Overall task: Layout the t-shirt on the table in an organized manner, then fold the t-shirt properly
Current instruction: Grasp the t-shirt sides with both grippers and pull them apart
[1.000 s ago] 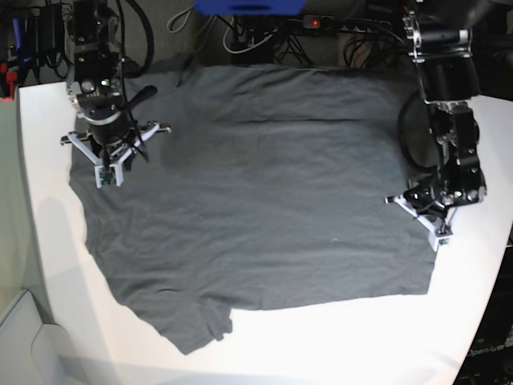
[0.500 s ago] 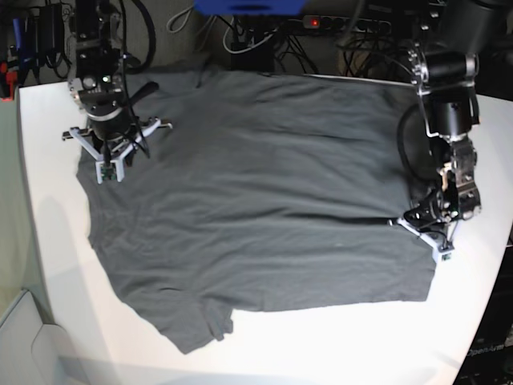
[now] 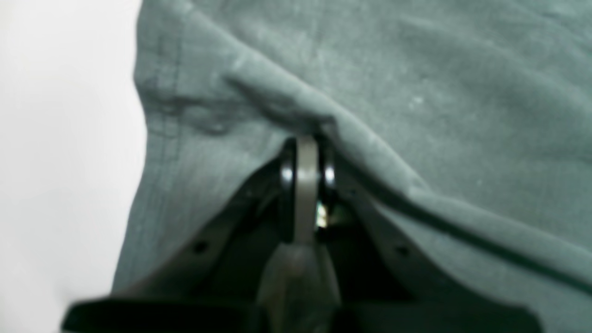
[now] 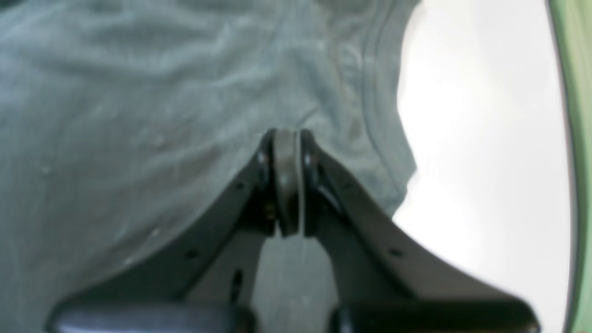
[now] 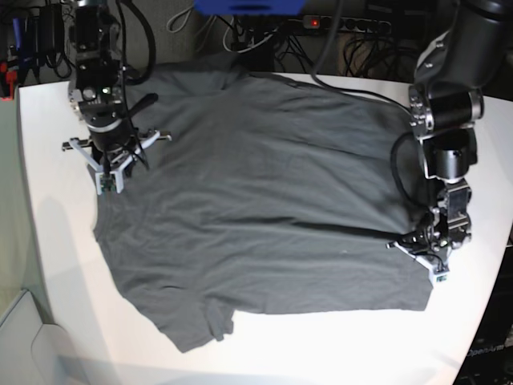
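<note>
The dark grey t-shirt [image 5: 256,192] lies spread over the white table [image 5: 321,345], its hem side at the right and a sleeve bunched at the near left. My left gripper [image 5: 437,271] is at the shirt's near right edge, shut on a pinched ridge of the t-shirt [image 3: 416,92]; its fingertips [image 3: 306,152] bite the cloth beside bare table [image 3: 55,138]. A taut crease runs from it across the shirt. At the far left edge my right gripper [image 5: 108,183] is shut and empty above the t-shirt [image 4: 138,115] close to its stitched border, with table [image 4: 485,138] beside it.
Cables and a power strip [image 5: 321,24] hang behind the table's far edge, with a blue object [image 5: 248,6] above them. A pale bin [image 5: 16,337] stands off the near left corner. A green strip [image 4: 578,138] borders the right wrist view.
The left gripper has drawn toward the near edge, dragging the shirt's right side with it; a tight crease has formed. The shirt's left edge has shifted rightward, and the right gripper has barely moved.
</note>
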